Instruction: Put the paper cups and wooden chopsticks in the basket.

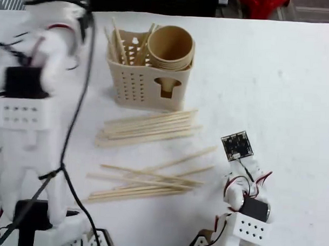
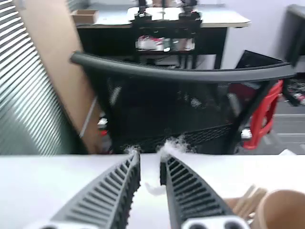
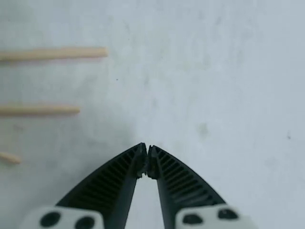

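A cream perforated basket point(image 1: 138, 87) stands at the back middle of the table. It holds a stack of paper cups point(image 1: 171, 46) and several wooden chopsticks point(image 1: 119, 43). More chopsticks lie in front of it in two loose piles point(image 1: 148, 128) point(image 1: 146, 182). My left gripper point(image 2: 148, 157) is raised at the table's left, narrowly open and empty, with the cups point(image 2: 281, 210) off to one side. My right gripper point(image 3: 147, 155) hangs shut and empty just above bare table, beside the chopstick ends point(image 3: 52, 53).
The left arm point(image 1: 30, 97) and its black cable point(image 1: 72, 125) take up the table's left side. The right arm point(image 1: 242, 206) sits at the front right. A black mesh chair point(image 2: 181, 105) stands beyond the table's far edge.
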`<state>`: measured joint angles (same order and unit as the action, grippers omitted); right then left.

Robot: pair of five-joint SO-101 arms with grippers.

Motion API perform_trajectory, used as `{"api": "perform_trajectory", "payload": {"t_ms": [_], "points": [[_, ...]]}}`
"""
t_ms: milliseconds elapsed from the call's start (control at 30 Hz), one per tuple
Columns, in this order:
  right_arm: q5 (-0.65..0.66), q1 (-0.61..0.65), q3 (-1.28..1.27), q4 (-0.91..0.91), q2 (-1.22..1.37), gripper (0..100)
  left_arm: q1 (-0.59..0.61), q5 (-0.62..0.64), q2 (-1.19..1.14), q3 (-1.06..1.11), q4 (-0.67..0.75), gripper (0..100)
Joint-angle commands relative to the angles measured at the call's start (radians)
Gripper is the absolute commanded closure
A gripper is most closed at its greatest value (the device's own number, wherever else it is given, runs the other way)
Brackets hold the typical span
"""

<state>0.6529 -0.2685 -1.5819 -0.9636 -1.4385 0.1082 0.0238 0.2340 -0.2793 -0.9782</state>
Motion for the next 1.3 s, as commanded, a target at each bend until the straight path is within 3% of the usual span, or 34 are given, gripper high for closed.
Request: {"api": "perform_trajectory", "payload": {"t_ms": [0,133,367,567,833,1033,1267], "points": [[0.012,0.007,0.114,-0.062,0.008,98.1,0.168,0.012,-0.022,-0.058,-0.144,91],[0.012,0.077,0.258,-0.182,0.008,98.1,0.277,-0.005,-0.147,-0.037,-0.239,91],[0.008,0.320,0.500,-0.318,0.143,97.4,0.326,-0.025,-0.460,-0.032,-0.358,91],[0.012,0.622,0.712,-0.320,0.558,86.5,0.320,0.089,-0.677,-0.040,-0.342,91],[0.011,1.044,0.928,-0.300,1.013,85.4,0.344,0.117,-0.802,-0.038,-0.213,91],[0.012,1.165,0.959,-0.193,1.152,85.4,0.349,0.117,-0.822,-0.031,-0.170,91],[0.012,1.181,0.928,-0.058,1.254,85.4,0.346,0.117,-0.843,-0.038,-0.170,91]]}}
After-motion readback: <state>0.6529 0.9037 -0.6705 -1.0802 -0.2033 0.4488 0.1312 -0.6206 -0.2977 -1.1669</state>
